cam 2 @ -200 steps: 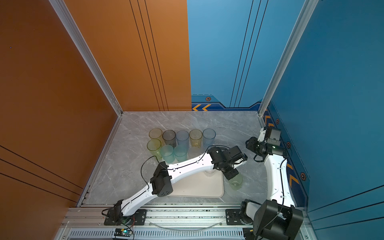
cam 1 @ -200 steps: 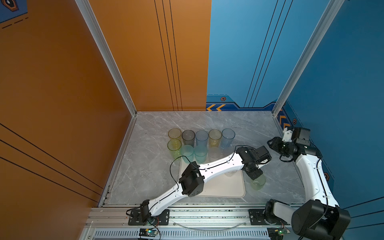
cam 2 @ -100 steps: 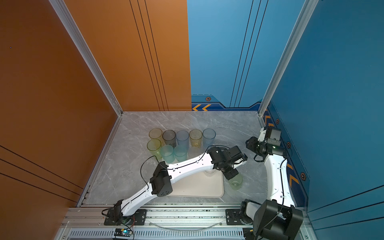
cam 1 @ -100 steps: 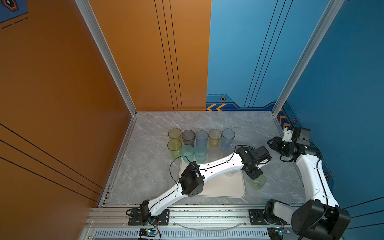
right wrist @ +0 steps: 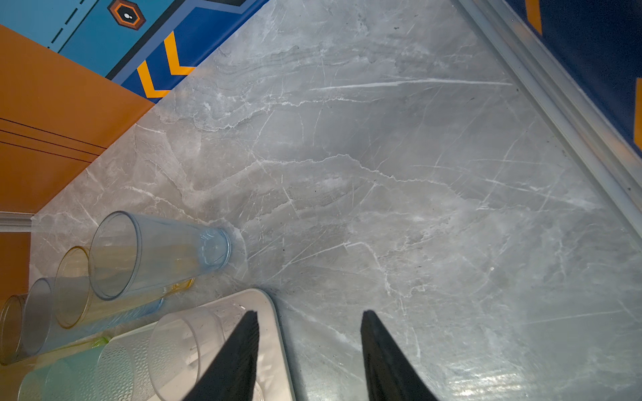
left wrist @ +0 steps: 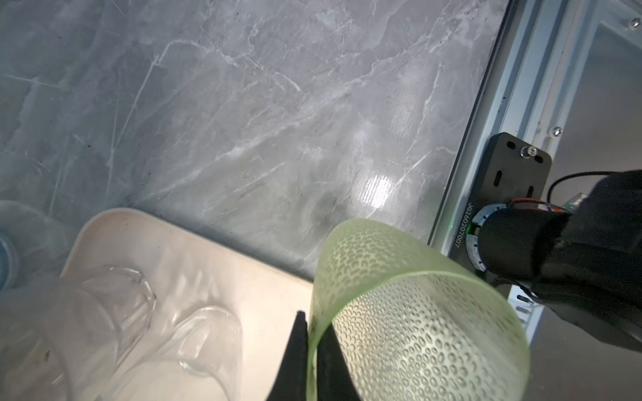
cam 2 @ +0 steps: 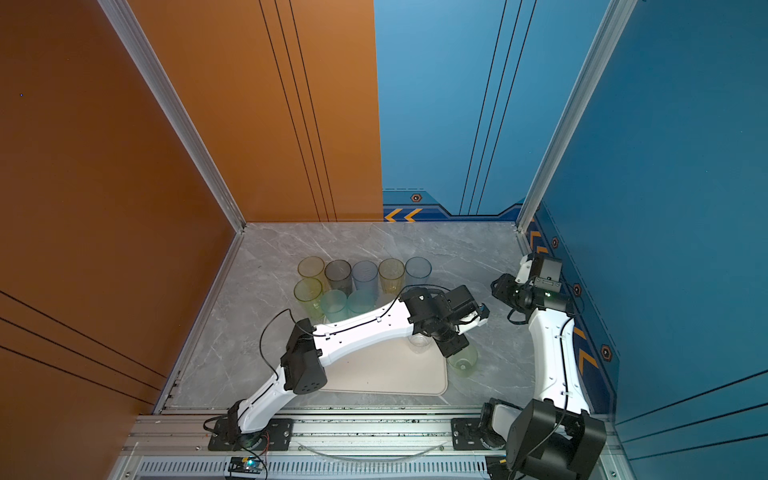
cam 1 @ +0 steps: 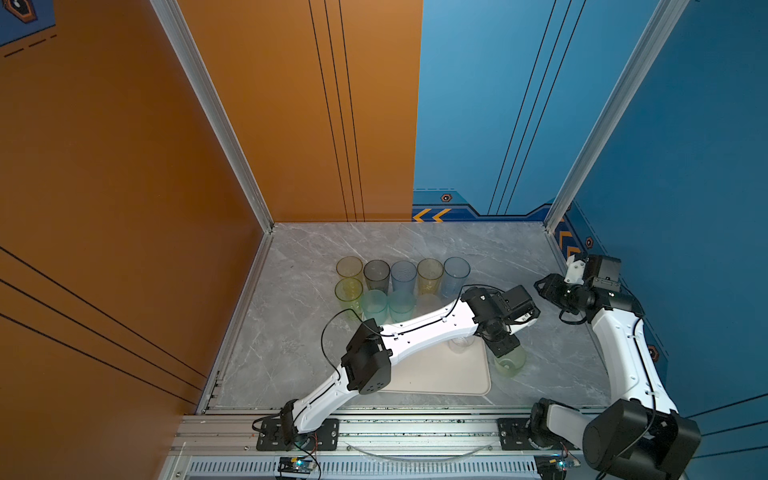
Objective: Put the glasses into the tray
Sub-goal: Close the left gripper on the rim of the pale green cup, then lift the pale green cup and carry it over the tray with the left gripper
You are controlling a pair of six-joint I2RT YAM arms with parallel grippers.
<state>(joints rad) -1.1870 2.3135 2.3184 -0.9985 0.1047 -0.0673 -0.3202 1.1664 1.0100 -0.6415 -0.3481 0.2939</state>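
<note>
Only the left arm has moved since the earlier frames: the left gripper (left wrist: 312, 347) has risen and shifted a little at the tray's right edge, and the green glass (cam 1: 510, 362) stays just outside the tray (cam 1: 440, 374). The left jaws are closed on the glass wall at the rim, one finger inside and one outside. The grasp therefore appears complete, and the transfer over the tray rim is not yet begun. Whether the base is clear of the table (cam 1: 552, 365) cannot be told. The right gripper (right wrist: 309, 314) hovers over bare table near the tray's far corner, jaws apart and empty. The green glass is thin, translucent and dimpled all over, tapering toward the base; a pinch on its wall probably allows some swing. The tray is smooth, cream and flat, with rounded corners and a low rim. Some clear glasses (cam 1: 459, 345) already stand inside it. Tall glasses (cam 1: 403, 274) in yellow, grey and blue wait in rows behind the tray.
</note>
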